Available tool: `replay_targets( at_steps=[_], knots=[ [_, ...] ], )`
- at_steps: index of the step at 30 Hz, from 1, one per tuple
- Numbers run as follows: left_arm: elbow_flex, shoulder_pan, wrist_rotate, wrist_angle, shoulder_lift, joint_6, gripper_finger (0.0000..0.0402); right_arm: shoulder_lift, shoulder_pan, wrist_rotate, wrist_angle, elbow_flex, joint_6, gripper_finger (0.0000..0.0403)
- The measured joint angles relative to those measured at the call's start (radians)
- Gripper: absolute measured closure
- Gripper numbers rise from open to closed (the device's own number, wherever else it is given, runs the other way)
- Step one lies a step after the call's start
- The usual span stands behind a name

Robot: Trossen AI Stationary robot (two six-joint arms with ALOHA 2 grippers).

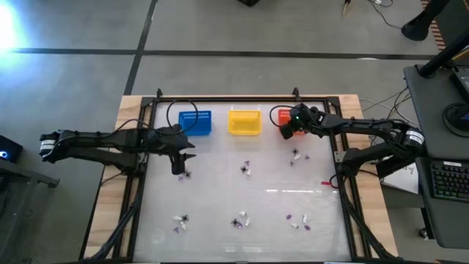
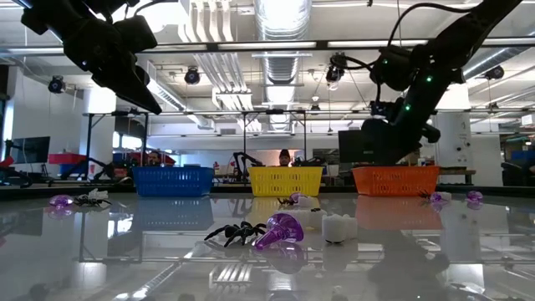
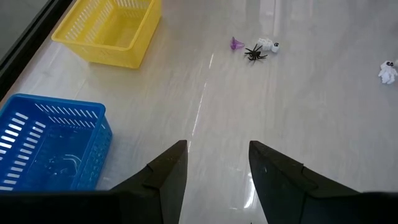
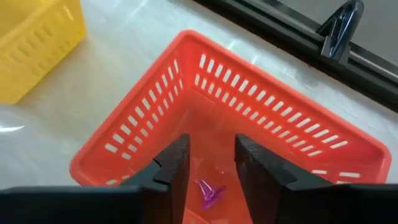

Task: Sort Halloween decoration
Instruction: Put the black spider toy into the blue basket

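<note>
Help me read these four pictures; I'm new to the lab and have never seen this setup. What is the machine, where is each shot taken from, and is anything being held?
It is a robot with two dark arms at a table, each ending in a two-finger tool. One picture looks straight down, one looks level across the tabletop, and two come from cameras on the wrists.

Three baskets stand in a row at the far edge: a blue basket, a yellow basket and an orange basket. Tiny Halloween trinkets lie scattered in small clusters: black spiders, whitish pieces and purple pieces.

The left tool hangs open over bare table near the blue basket, holding nothing. The right tool is open over the orange basket, where a purple piece lies on the floor between its fingers.
</note>
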Motion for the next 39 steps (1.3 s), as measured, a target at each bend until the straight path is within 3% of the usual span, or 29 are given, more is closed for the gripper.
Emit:
replay_targets(
  at_steps=[12, 18, 25, 39],
  knots=[
    [-0.003, 0.0, 0.004, -0.022, 0.0, -0.052, 0.0247, -0.008, 0.0, -0.031, -0.015, 0.043, -0.014, 0.0275],
    [-0.069, -0.008, 0.146, -0.008, 0.012, -0.145, 0.0247, -0.014, 0.005, -0.112, -0.069, 0.073, -0.016, 0.0276],
    [-0.171, -0.027, 0.167, 0.029, 0.074, -0.202, 0.0247, -0.014, 0.006, -0.112, -0.091, 0.092, -0.013, 0.0268],
    [-0.186, -0.073, 0.216, 0.041, 0.237, -0.247, 0.0247, -0.014, 0.006, -0.112, -0.091, 0.096, -0.013, 0.0268]
  ],
)
